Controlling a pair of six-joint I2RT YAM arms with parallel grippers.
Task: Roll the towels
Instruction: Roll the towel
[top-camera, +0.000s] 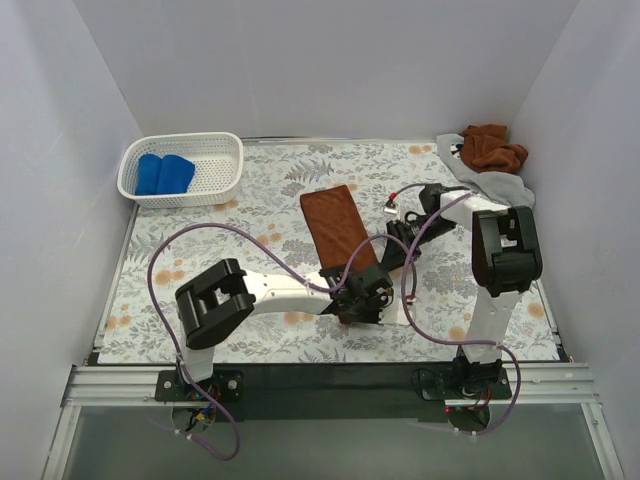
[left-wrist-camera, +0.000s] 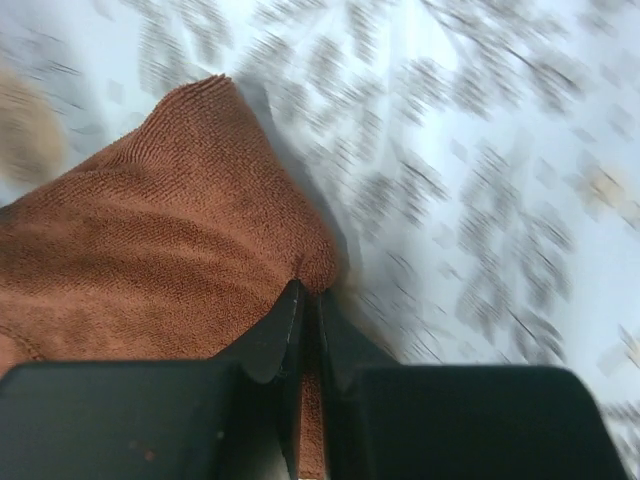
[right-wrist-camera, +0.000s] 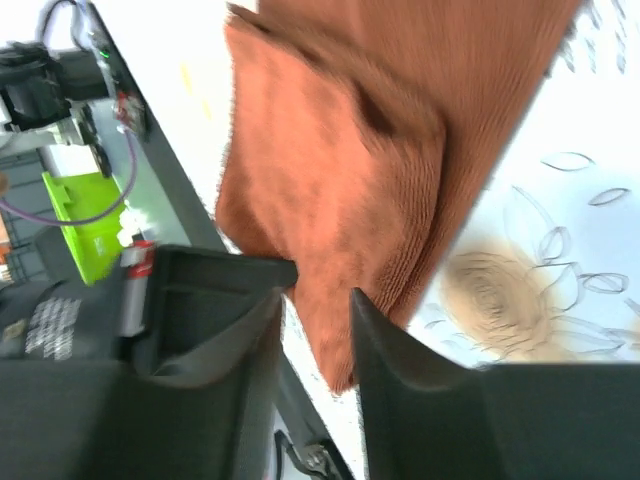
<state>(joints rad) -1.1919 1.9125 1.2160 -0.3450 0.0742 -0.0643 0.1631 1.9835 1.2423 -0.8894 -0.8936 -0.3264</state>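
A rust-brown towel (top-camera: 338, 225) lies lengthwise in the middle of the flowered table cover, its near end turned up. My left gripper (top-camera: 362, 297) is shut on that near edge; in the left wrist view the cloth (left-wrist-camera: 150, 260) is pinched between the nearly touching fingertips (left-wrist-camera: 310, 292). My right gripper (top-camera: 392, 252) is at the same end. In its wrist view a folded-over corner of the towel (right-wrist-camera: 330, 190) lies beyond its narrowly spaced fingers (right-wrist-camera: 312, 298). Two blue rolled towels (top-camera: 165, 173) sit in the basket. A crumpled rust-brown towel (top-camera: 492, 147) lies on a light grey one (top-camera: 495, 183) at the back right.
The white perforated basket (top-camera: 228, 150) stands at the back left. White walls close in the left, back and right sides. Purple cables loop over both arms and the table's near half. The table's front edge and a green board (right-wrist-camera: 85, 215) show in the right wrist view.
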